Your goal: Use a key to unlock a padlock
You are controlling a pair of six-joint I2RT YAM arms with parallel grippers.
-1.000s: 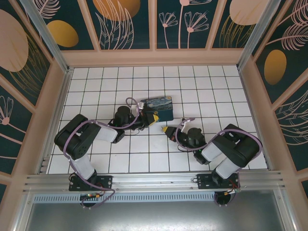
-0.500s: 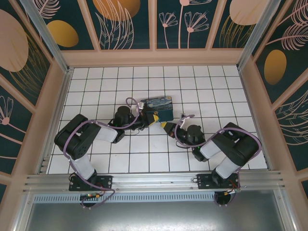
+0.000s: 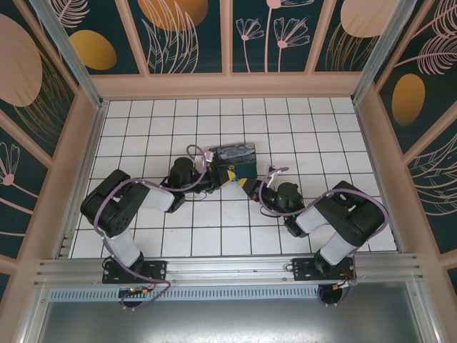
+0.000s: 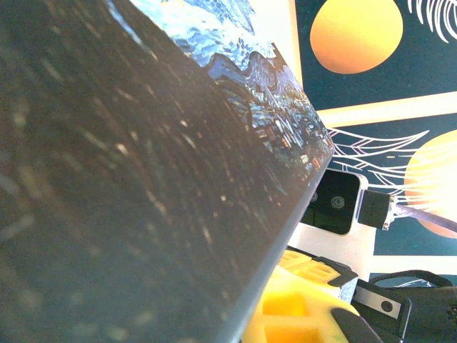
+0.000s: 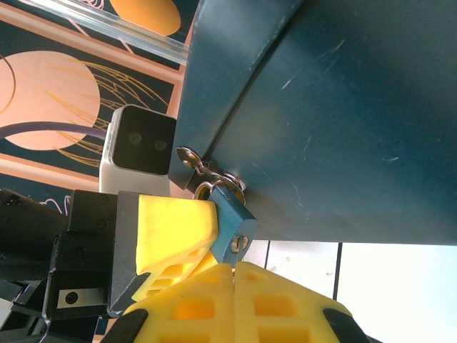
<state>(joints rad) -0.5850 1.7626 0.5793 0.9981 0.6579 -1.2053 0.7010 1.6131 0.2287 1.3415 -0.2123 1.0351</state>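
Pressing its two yellow fingertips flat together, the right end effector is pointing up at the underside of the small blue-bodied metal padlock. Its tips are meeting just beneath the padlock's silvery keyhole face, and whether anything thin is pinched in the seam between them cannot be told. The padlock is hanging tilted by its small shackle from the metal hasp at the lower edge of the dark-blue swirl-painted box. A yellow finger of the left end effector is lying against the padlock's left side, with that arm's white wrist camera sitting just above it. How far the left end effector is standing open cannot be told. In the left wrist view the box's scuffed dark side is running close past the lens. From above, both end effectors are meeting at the near edge of the box, which is sitting near the middle of the white tiled table. Dark teal wall panels with orange discs are standing around the table.
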